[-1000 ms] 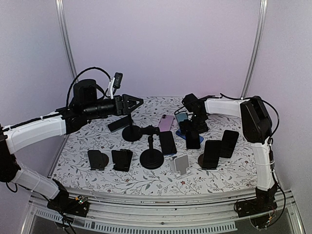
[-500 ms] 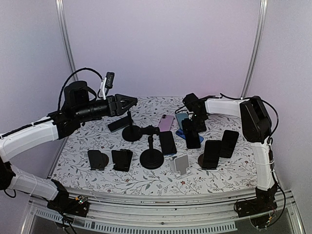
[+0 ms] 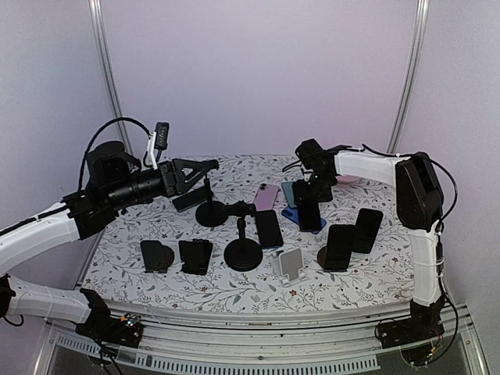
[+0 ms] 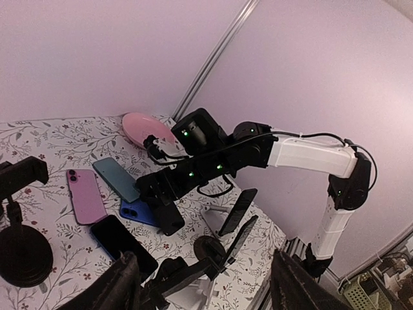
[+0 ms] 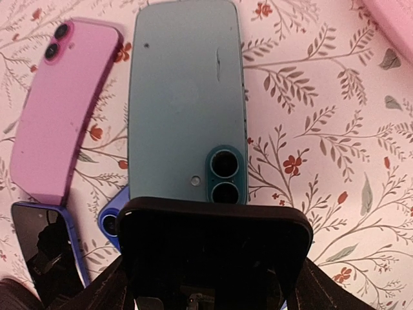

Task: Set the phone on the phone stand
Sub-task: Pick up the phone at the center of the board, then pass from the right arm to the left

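Where the right wrist view shows the right gripper (image 3: 312, 190), you will find its fingers (image 5: 106, 290) clamped on the two long edges of the black phone (image 5: 213, 248). The phone spans the full gap between them. In the top view the black phone hangs upright beneath this gripper, over the rear right part of the table (image 3: 156, 226).

Note the items directly below the held phone:
- A teal phone (image 5: 184, 97) lies flat, back up, with its twin camera lenses just beyond the black phone's edge.
- A pink phone (image 5: 64, 103) lies flat beside the teal phone, on its left in the wrist view.
- Whether the black phone's lower end touches anything beneath it cannot be told from these views.

Locate the free stands toward the near edge. The white phone stand (image 3: 291, 264) sits nearer you than the held phone and is apart from it. The black round-base stand (image 3: 243, 251) stands left of the white one, also apart from the gripper.

Check the left gripper (image 3: 205, 173). It hangs above the rear left of the table, its jaws spread with nothing between them, well apart from the black phone.
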### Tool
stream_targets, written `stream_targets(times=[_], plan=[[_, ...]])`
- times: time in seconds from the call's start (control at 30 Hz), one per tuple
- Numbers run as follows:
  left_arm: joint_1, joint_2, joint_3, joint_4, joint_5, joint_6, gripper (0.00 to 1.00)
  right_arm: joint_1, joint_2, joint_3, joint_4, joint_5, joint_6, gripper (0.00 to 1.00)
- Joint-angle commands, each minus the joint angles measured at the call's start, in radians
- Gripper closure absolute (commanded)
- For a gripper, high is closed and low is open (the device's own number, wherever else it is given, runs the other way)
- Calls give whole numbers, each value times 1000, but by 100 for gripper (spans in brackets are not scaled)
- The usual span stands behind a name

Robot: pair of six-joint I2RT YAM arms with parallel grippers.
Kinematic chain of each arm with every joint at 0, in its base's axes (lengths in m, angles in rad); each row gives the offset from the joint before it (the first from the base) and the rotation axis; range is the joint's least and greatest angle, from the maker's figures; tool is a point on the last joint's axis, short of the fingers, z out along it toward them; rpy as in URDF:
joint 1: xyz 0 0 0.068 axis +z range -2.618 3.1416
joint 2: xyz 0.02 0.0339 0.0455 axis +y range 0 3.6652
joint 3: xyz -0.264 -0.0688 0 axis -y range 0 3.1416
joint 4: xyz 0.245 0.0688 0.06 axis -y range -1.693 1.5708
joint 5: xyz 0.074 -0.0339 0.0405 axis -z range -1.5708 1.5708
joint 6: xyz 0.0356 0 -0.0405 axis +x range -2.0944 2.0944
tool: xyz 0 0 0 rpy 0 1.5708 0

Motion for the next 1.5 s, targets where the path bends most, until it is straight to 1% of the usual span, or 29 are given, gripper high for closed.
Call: stream_targets(times=[0.0, 0.4, 0.77, 1.47], plan=[[-41, -14, -15, -2, -55, -3, 31, 14, -106, 36, 47, 29, -6, 40], [-82, 5, 1, 4, -87, 18, 32, 39, -155, 39, 44, 49, 21, 41], [-100, 71, 50, 35, -80, 54, 32, 44, -207, 40, 49, 55, 25, 40], [-121, 205, 176, 37, -94, 106, 33, 63, -322, 55, 47, 54, 23, 40]])
